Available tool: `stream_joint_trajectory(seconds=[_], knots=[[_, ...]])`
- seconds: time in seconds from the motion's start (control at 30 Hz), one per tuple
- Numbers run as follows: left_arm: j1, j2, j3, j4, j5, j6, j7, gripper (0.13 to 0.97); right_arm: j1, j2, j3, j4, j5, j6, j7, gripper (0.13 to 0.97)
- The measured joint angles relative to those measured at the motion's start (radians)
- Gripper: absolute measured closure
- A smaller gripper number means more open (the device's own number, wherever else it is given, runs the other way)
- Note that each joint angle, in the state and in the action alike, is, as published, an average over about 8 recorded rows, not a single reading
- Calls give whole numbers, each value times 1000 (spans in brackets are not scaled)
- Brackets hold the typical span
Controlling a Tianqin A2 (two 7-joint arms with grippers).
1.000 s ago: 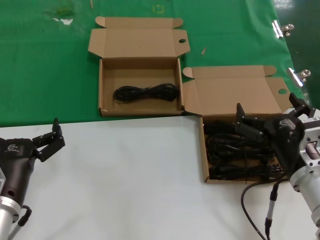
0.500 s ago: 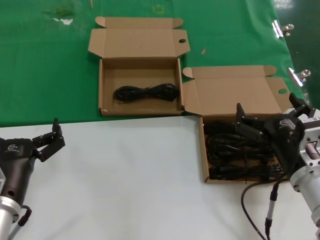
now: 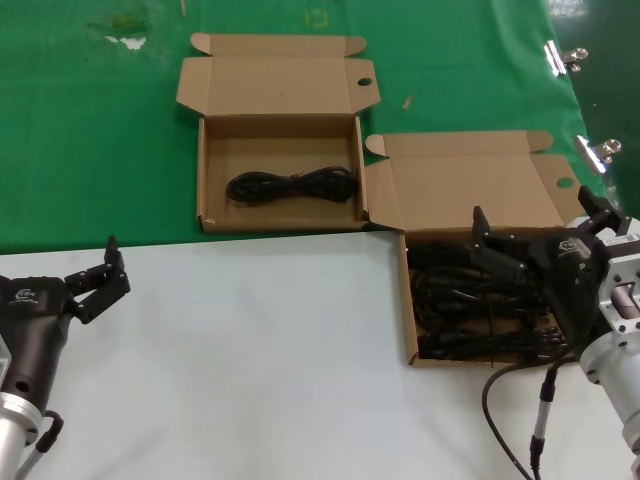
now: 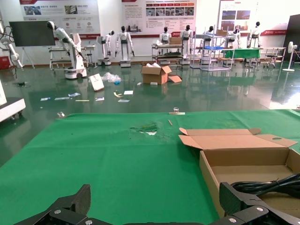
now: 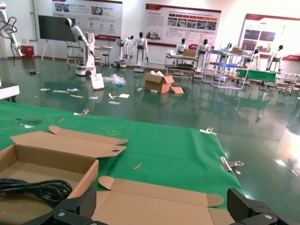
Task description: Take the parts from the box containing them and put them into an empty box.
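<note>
Green cloth is covering the far half of the counter [image 3: 250, 340] in the head view, white surface nearer. Nothing is shifting across the last second: the right gripper [image 3: 500, 250] is still hovering, jaws apart, over the box containing them [image 3: 480, 200], the parts [image 3: 470, 310] lying directly beneath, none lifted, so the next pick is only being lined up. Well off to the jaws' left, an open box [image 3: 278, 170] is already holding one cable [image 3: 290, 186]. The left gripper [image 3: 95, 282] is idling, jaws apart, over white counter.

Left wrist view: that cable is lying just ahead, beside one jaw.

Right wrist view: both boxes are sitting ahead of the spread jaws.
</note>
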Motion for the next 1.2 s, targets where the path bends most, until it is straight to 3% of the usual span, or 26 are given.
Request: stream_joint_trajectory(seconds=[1.2], knots=[[0,0,0,0,0,0,0,132,0,0,0,0,0,0,0,129]])
